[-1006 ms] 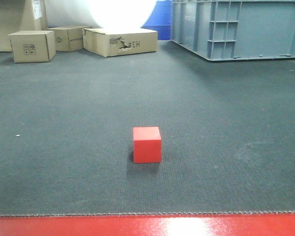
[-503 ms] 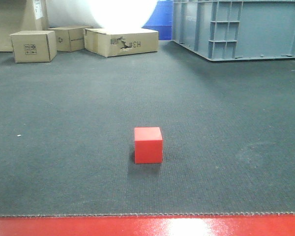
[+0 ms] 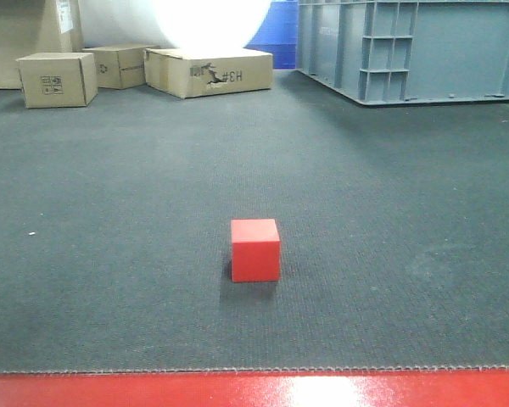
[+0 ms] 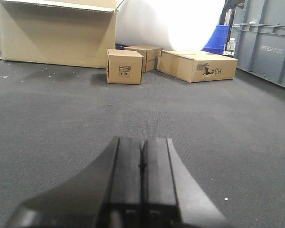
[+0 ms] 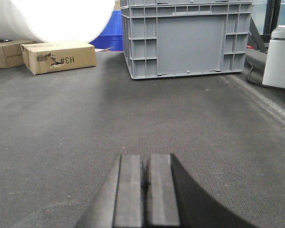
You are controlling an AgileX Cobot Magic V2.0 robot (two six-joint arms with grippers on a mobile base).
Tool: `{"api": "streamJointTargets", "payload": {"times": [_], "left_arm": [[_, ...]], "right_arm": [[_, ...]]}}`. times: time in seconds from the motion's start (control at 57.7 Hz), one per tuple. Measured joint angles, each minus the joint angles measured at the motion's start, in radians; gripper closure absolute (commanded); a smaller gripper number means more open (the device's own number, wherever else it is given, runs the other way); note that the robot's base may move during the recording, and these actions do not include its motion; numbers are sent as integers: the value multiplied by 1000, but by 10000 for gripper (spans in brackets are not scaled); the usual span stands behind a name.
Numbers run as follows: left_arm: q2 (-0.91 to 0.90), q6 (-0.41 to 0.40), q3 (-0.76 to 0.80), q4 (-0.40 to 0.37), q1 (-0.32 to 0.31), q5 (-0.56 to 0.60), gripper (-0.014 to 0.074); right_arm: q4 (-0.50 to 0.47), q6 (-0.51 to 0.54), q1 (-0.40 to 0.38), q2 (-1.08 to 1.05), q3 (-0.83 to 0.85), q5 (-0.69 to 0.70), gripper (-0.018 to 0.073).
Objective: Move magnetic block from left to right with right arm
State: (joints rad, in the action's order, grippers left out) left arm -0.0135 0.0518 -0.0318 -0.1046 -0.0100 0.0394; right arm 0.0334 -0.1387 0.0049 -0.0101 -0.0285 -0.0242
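Observation:
The magnetic block (image 3: 255, 249), a small plain red cube, rests on the dark grey carpet (image 3: 110, 254) near the middle of the front view, a little towards the near edge. No arm shows in that view. In the left wrist view my left gripper (image 4: 142, 141) is shut, its two dark fingers pressed together with nothing between them, well above bare carpet. In the right wrist view my right gripper (image 5: 145, 156) is shut and empty too. The cube appears in neither wrist view.
Brown cardboard boxes (image 3: 57, 79) (image 3: 208, 71) stand along the far left, with a bigger one (image 4: 57, 32) behind. A large grey plastic crate (image 3: 411, 49) fills the far right. A red strip (image 3: 254, 390) borders the carpet's near edge. A white bin (image 5: 281, 57) stands far right.
The picture shifted a few pixels between one second ago and half a second ago; since then nothing has moved. The cube stays in place.

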Motion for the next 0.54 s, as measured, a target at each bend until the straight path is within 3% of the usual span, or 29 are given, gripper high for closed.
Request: {"api": "streamJointTargets", "payload": {"times": [0.537], "left_arm": [[0, 0, 0, 0, 0, 0, 722]], "right_arm": [[0, 2, 0, 0, 0, 0, 532]]}}
